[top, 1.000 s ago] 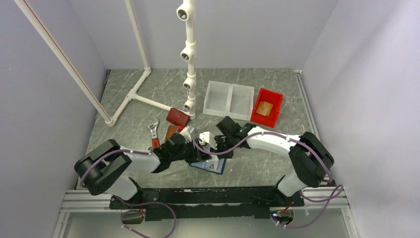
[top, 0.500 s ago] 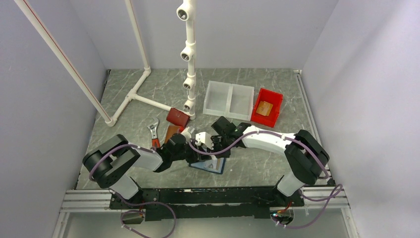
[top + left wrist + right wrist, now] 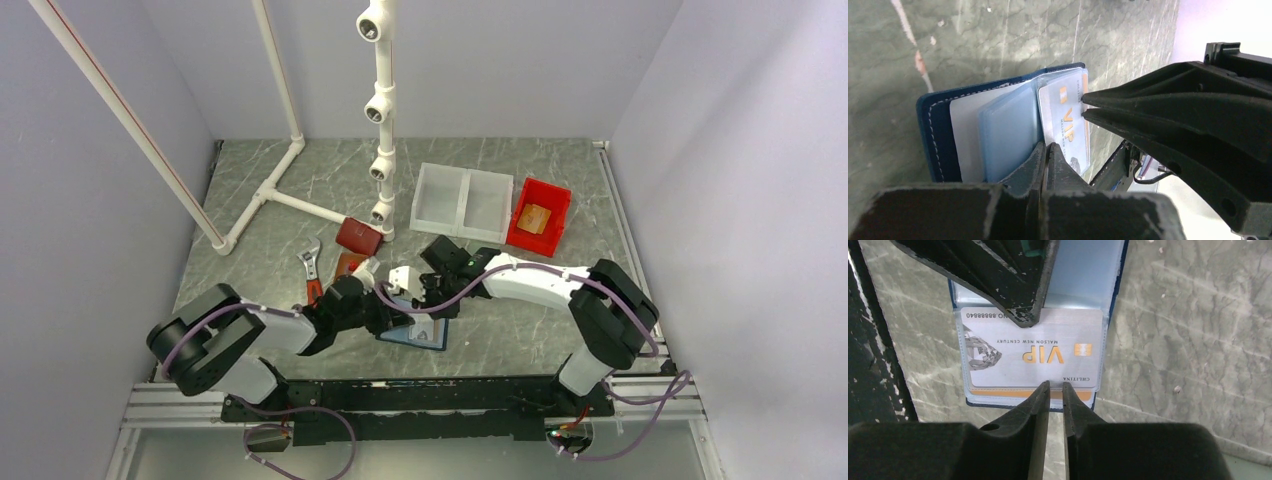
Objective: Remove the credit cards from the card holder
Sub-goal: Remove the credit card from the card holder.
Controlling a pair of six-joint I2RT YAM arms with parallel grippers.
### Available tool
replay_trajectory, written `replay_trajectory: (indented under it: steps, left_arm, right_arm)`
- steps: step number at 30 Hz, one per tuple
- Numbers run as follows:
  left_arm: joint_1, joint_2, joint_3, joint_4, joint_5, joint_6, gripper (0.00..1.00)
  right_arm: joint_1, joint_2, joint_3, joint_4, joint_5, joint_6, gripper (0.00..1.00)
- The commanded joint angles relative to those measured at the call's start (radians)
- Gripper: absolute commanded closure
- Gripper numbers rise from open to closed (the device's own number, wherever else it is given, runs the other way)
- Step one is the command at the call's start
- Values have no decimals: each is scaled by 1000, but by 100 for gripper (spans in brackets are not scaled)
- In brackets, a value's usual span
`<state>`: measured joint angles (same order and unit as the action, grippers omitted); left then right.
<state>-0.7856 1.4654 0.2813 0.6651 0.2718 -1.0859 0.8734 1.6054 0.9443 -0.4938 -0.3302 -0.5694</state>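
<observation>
The card holder (image 3: 414,336) lies open on the table, navy outside (image 3: 928,135), light blue inside (image 3: 1083,275). A pale credit card printed "VIP" (image 3: 1033,352) sits in its clear pocket, and an orange card's edge (image 3: 1013,393) shows beneath it. My left gripper (image 3: 1046,146) is shut, its tips on the holder's inner flap beside the VIP card (image 3: 1068,125). I cannot tell whether anything thin is pinched. My right gripper (image 3: 1055,385) stands a narrow slit open, tips at the VIP card's long edge, with nothing between them. In the top view both grippers, left (image 3: 385,318) and right (image 3: 428,306), meet over the holder.
A red bin (image 3: 555,200) with an orange-tan item and a clear twin bin (image 3: 463,200) stand at the back right. A dark red wallet (image 3: 358,236), a brown wallet (image 3: 347,265) and a wrench (image 3: 311,265) lie left of the holder, by the white pipe frame (image 3: 380,110).
My left gripper has closed from roughly half open to shut. My right gripper's jaws have parted slightly. Both grippers and the holder shifted a little to the left.
</observation>
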Motion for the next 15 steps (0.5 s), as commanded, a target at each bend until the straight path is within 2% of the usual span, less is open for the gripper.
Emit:
replay_trajectory:
  steps: [1,6,15]
  left_arm:
    - [14,-86,-42,46,-6,16,100]
    - [22,-163,-81,24,-2,37,100]
    - [26,-359,-95,-190,-28,92,100]
  right_arm:
    - [9,63,-21,5,32,6,81]
    - [9,80,-17,-4,33,3,77]
    - [9,93,-12,-17,33,-4,75]
